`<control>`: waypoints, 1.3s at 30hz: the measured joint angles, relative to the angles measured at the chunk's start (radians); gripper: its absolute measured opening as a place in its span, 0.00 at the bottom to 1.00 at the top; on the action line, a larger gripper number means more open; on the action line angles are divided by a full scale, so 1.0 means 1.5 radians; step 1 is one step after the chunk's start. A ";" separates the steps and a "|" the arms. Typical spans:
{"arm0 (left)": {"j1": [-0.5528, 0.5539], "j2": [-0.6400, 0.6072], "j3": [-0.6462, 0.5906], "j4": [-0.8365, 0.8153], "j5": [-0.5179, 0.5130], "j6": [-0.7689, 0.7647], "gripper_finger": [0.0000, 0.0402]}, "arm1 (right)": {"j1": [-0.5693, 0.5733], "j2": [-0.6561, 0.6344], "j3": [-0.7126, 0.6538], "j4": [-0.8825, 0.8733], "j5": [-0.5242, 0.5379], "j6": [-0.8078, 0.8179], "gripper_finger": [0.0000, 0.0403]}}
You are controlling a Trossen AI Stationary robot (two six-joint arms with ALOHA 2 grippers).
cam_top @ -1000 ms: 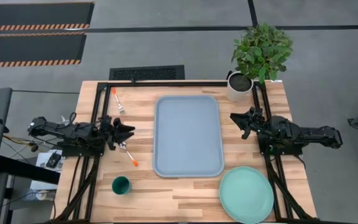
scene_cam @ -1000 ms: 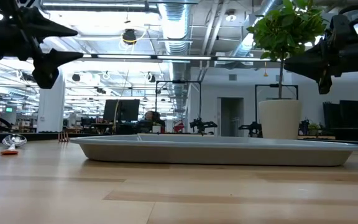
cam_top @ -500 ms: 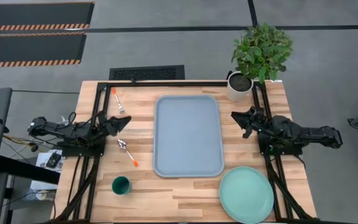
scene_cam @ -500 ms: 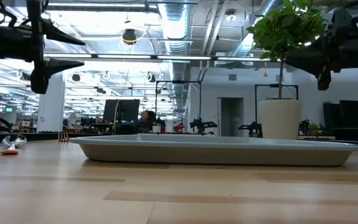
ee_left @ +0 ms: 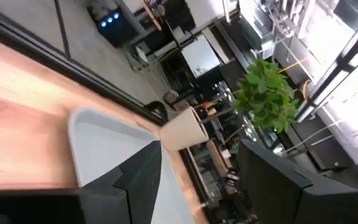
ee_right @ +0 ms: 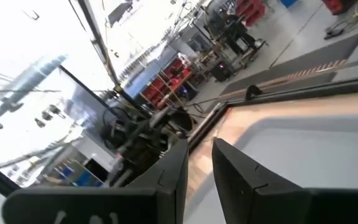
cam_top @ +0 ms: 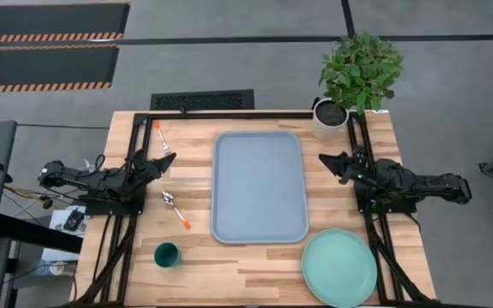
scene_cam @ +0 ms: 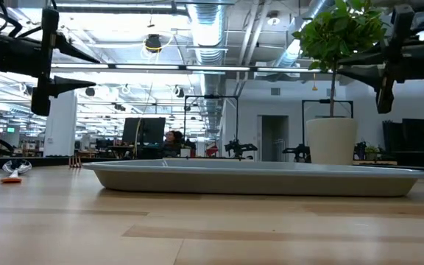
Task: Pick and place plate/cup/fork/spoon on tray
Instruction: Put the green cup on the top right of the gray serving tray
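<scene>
A potted plant (cam_top: 347,84) stands at the table's (cam_top: 255,261) far corner

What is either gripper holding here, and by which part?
Nothing. The left gripper and right gripper both hang open and empty above the table, one on each side of the bare tray; plate, cup, fork and spoon lie untouched.

Tray (scene_cam: 256,179) seen edge-on across the wooden table (scene_cam: 197,228), white plant pot (scene_cam: 330,141) behind it, spoon (scene_cam: 13,168) far left, both grippers held up high at the corners.
</scene>
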 joint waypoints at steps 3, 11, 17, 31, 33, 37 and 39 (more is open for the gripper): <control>0.000 0.000 0.000 0.051 0.059 0.007 0.50 | 0.004 0.000 0.000 0.047 0.000 0.000 0.25; 0.000 0.000 0.055 0.090 0.248 0.057 0.50 | 0.005 0.068 0.092 0.082 0.001 -0.057 0.28; 0.000 0.054 0.215 -0.105 0.467 -0.021 0.50 | 0.005 0.182 0.181 0.080 0.001 -0.165 0.34; -0.038 0.494 0.650 -0.723 0.762 -0.046 0.50 | 0.005 0.357 0.235 0.063 0.000 -0.186 0.50; -0.073 0.546 0.660 -0.752 0.781 -0.035 0.50 | 0.005 0.373 0.235 0.065 0.000 -0.169 0.51; -0.161 0.618 0.661 -0.758 0.766 -0.029 0.50 | 0.005 0.401 0.236 0.065 -0.001 -0.148 0.51; -0.206 0.644 0.661 -0.770 0.731 -0.041 0.50 | 0.005 0.413 0.236 0.064 -0.001 -0.139 0.51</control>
